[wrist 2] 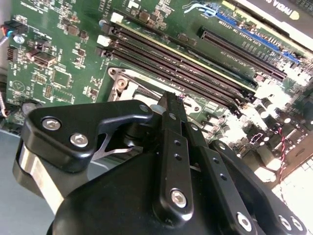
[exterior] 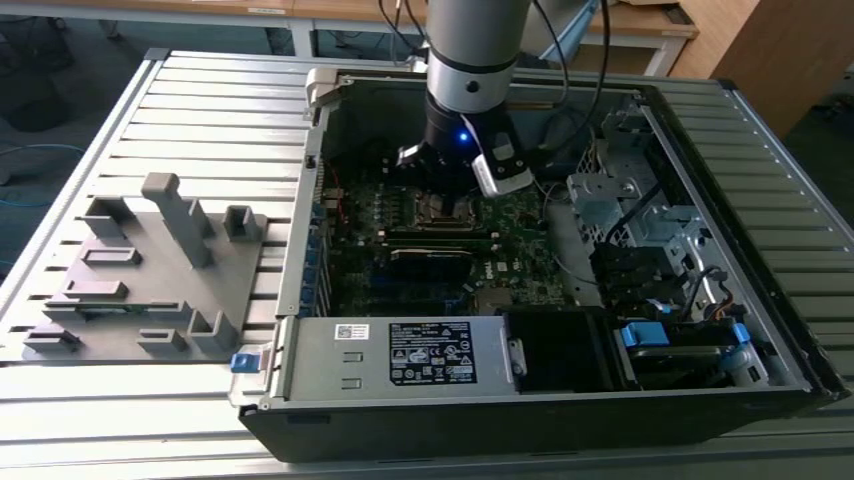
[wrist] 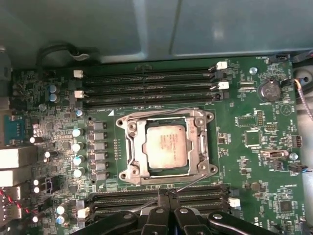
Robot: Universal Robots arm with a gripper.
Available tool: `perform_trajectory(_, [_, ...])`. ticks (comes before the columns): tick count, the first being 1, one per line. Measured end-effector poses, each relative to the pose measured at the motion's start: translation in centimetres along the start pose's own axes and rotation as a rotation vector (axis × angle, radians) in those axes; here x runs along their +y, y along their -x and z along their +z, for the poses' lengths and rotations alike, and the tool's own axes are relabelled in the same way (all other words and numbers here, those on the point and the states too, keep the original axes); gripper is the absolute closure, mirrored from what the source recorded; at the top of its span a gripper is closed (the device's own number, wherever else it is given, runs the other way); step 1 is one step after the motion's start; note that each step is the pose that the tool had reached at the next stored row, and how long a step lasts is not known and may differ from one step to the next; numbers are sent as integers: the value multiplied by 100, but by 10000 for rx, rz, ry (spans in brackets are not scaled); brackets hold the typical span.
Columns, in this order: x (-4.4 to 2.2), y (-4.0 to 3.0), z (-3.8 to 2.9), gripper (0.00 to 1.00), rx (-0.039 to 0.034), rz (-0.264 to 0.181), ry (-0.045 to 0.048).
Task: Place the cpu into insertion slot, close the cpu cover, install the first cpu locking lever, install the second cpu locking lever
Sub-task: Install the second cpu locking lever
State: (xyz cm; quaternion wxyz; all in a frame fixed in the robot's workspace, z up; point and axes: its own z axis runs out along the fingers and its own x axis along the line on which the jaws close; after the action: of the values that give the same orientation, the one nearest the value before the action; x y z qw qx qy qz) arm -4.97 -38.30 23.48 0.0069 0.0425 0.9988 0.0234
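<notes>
A robotics lab or test workshop is showing here. An open desktop computer case [exterior: 534,400] is lying on its side on a ribbed aluminium worktable [exterior: 200,100], with an industrial robot arm [exterior: 474,50] reaching down into it. A grey 3D-printed fixture block [exterior: 147,270] is sitting beside the case. Wooden desks [exterior: 641,25] are standing behind, and cables are trailing across the floor beyond the table.

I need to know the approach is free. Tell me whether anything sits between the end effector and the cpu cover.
Nothing visible does. In the first wrist view the end effector sits at the edge of the cpu cover, which lies over the cpu in the insertion slot. A thin metal lever lies along that edge, by the fingertips.
</notes>
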Motion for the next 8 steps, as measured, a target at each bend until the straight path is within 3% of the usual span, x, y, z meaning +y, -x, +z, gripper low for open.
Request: perform_trajectory(8, [-12, -105, 35, 90, -3, -47, 9])
